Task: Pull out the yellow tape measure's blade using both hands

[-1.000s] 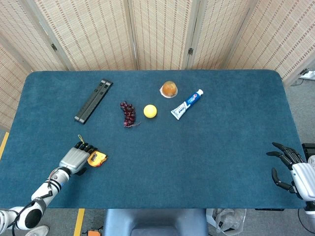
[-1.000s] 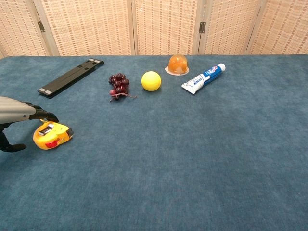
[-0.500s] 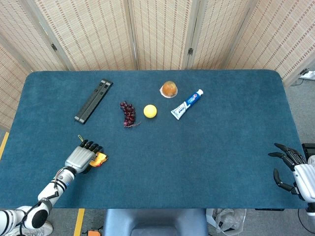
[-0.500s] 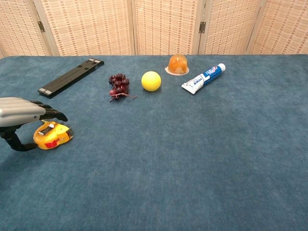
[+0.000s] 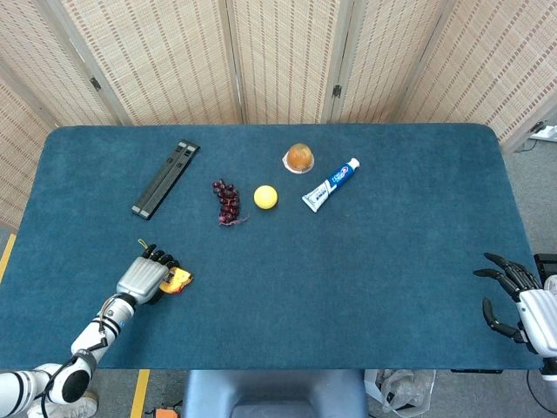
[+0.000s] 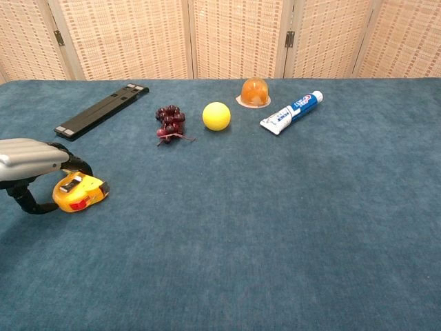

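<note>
The yellow tape measure (image 6: pixel 81 192) lies near the table's front left, and most of it shows in the head view. My left hand (image 6: pixel 31 162) cups it from the left, with the fingers (image 6: pixel 77 166) curled around its far side and the thumb hooked low beside it. In the head view the left hand (image 5: pixel 146 277) hides only the case's left edge. No blade is drawn out. My right hand (image 5: pixel 515 296) hangs open past the table's front right corner, fingers spread and holding nothing; the chest view does not show it.
At the back of the blue table (image 5: pixel 365 261) lie a black folded bar (image 5: pixel 165 178), dark grapes (image 5: pixel 227 202), a yellow ball (image 5: pixel 265 197), an orange jelly cup (image 5: pixel 299 158) and a toothpaste tube (image 5: pixel 331 185). Woven screens stand behind.
My left hand has slid right over the tape measure and its fingers have curled down around it. The case has shifted slightly right. The right hand has barely moved.
</note>
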Motion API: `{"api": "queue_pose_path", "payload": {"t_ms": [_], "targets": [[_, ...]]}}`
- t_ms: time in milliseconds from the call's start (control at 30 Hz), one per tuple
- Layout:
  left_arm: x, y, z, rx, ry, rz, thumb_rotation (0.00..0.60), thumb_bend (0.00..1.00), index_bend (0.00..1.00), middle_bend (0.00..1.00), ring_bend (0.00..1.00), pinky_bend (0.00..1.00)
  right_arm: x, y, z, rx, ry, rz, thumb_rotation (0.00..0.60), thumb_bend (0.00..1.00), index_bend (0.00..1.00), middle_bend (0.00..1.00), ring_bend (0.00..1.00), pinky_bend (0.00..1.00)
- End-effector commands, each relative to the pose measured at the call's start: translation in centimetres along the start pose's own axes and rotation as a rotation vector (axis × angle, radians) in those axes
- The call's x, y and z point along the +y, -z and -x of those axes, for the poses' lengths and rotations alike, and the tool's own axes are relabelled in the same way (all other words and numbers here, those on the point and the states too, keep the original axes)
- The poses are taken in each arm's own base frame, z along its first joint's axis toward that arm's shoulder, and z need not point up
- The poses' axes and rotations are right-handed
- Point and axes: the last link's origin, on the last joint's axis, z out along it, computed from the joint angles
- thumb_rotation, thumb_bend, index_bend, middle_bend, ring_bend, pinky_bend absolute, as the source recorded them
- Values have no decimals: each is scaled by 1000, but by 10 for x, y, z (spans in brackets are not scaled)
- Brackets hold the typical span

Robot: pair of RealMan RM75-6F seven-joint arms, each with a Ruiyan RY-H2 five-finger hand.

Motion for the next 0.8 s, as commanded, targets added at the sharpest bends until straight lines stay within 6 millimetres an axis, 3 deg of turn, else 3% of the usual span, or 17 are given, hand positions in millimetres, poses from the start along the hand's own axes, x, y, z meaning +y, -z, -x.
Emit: {"api": "queue_pose_path", "payload": {"t_ms": [33,333,500,800], "targets": [[0,-2,-1,20,13,-5,600,434,358,272,196,52,-1,-1,0,-4,2,-3,600,606,266,137,143,116],[1,10,-26,137,108,7,600,434,437,376,287,79,-23,-17,-1,-26,62,-86,600,606,266,137,144,116],[14,29,-47,188,135,49,600,434,430,377,289,79,-58,-41,-4,-14,86,-181,600,606,266,137,145,116],[47,44,-88,268,267,115,600,434,431,377,288,82,-128,-86,6,4,72,-326,600,564,282,187,152,123]]}}
